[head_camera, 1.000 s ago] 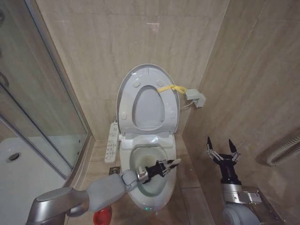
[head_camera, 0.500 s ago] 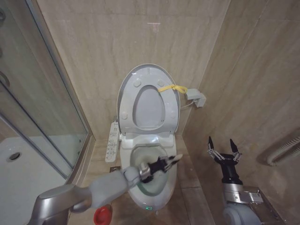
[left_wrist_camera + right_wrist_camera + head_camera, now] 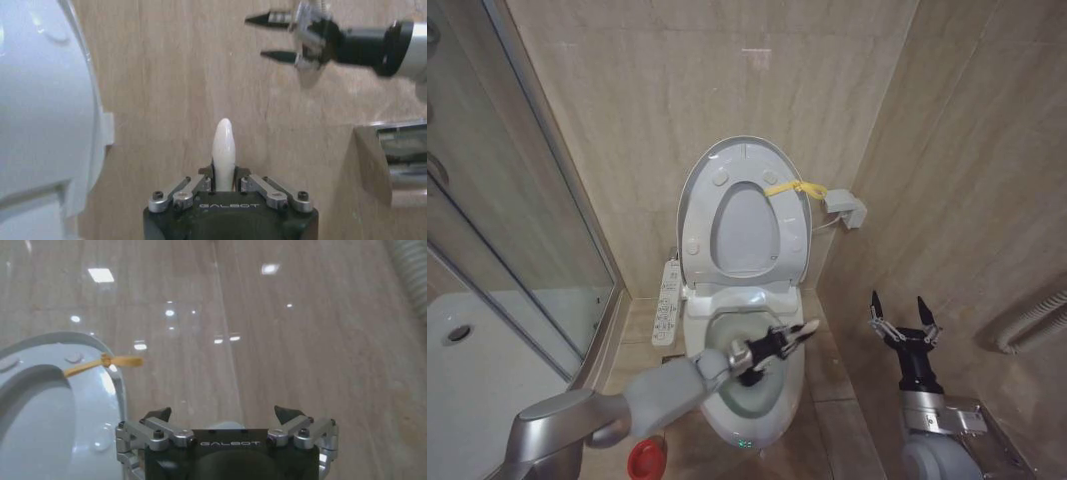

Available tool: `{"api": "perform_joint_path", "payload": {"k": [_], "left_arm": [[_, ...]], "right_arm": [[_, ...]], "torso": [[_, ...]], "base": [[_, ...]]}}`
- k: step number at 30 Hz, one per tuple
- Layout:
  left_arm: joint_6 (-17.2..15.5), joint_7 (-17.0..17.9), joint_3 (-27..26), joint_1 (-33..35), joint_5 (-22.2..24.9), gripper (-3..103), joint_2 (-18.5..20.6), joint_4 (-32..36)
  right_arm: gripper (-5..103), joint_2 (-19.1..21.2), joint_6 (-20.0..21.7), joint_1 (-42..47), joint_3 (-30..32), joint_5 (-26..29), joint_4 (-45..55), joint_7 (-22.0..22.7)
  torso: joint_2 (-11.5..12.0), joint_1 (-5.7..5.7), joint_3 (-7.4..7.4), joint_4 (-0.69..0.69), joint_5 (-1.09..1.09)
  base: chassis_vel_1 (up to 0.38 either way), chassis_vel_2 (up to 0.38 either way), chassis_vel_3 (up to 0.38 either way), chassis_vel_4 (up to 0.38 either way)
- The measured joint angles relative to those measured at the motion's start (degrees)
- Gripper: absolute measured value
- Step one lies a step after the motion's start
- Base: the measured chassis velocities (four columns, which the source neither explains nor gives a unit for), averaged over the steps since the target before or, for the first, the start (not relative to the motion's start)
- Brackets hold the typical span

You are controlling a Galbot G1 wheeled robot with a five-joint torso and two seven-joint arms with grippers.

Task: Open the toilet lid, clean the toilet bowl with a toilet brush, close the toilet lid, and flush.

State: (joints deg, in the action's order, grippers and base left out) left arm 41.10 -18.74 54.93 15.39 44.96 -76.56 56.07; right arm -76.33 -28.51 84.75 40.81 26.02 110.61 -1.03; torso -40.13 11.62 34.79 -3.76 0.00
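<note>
Toilet brush [image 3: 779, 346] is clamped in the left gripper [image 3: 772, 347], whose fingers close on the cream handle; the rounded handle end [image 3: 222, 135] points toward 3 o'clock in the head view, out over the bowl's right rim. The black bristle head sits just below the gripper, inside the toilet bowl [image 3: 749, 395], which stands at 6 o'clock of the head view with a small green light on its front. The left arm reaches in from 7 o'clock.

At 12 o'clock from the bowl, the toilet lid [image 3: 744, 160] stands raised against the wall with the seat [image 3: 701, 225] leaning on it, a yellow strap [image 3: 793, 188] tied at its 3 o'clock edge. A control panel [image 3: 665, 300] hangs off the bowl at 9 o'clock, and a red holder [image 3: 646, 461] sits on the floor at 7 o'clock.

The right gripper [image 3: 905, 317] hangs idle at 4 o'clock, fingers spread apart, well clear of the bowl. Beige tile [image 3: 677, 90] covers walls and floor; a glass shower screen [image 3: 507, 220] and white shower tray [image 3: 477, 370] fill 9 o'clock.
</note>
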Motion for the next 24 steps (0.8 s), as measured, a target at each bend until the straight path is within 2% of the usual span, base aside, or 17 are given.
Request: {"api": "perform_joint_path", "payload": {"k": [2,5,10,13,16,17,22,24], "left_arm": [[0.03,-0.18,0.03,0.69,-0.07,20,0.19,-0.63],[0.64,-0.56,0.9,3.37,-2.19,20,1.48,-3.53],[0.56,0.09,0.08,2.89,-1.88,20,0.76,-2.19],[0.0,0.54,-0.79,1.41,0.5,20,-0.72,0.75],[0.1,-0.35,0.04,2.28,0.36,20,0.19,-1.33],[0.42,-0.56,0.71,3.22,-0.68,20,1.16,-2.87],[0.6,-0.19,-0.16,3.01,-0.98,20,1.48,-1.11],[0.44,0.04,-0.98,2.35,-0.09,20,0.83,0.91]], "right_arm": [[100,0.0,0.01,-0.1,-0.05,0.0,-0.29,0.01],[100,-0.09,-0.12,1.52,0.41,0.02,1.29,0.0],[100,-0.17,-0.07,1.77,0.73,0.14,2.0,0.0],[100,-0.2,0.2,0.31,0.43,0.11,0.59,0.02],[100,-0.36,0.2,0.23,0.31,0.08,0.07,0.04],[100,-0.5,0.02,1.33,0.53,0.07,1.03,0.03],[100,-0.48,-0.05,1.84,0.81,0.08,1.89,0.02],[100,-0.39,0.02,1.09,0.78,0.08,1.21,0.02]], "torso": [[0.01,0.01,0.01,0.02,0.04],[0.01,0.01,0.02,0.16,0.03],[0.01,0.0,0.02,0.13,0.03],[0.0,0.0,0.0,0.01,0.0],[0.01,0.01,0.02,0.05,0.04],[0.02,0.02,0.03,0.14,0.04],[0.01,0.01,0.02,0.14,0.03],[0.01,0.01,0.02,0.08,0.02]], "base": [[-0.053,-0.033,0.004,-0.021],[-0.018,0.001,0.007,-0.002],[0.0,0.0,0.0,0.0],[-0.021,-0.01,0.003,-0.002],[-0.043,-0.01,0.007,-0.001],[0.0,0.0,0.0,0.0],[0.0,0.0,0.0,0.0],[0.0,0.0,0.0,0.0]]}}
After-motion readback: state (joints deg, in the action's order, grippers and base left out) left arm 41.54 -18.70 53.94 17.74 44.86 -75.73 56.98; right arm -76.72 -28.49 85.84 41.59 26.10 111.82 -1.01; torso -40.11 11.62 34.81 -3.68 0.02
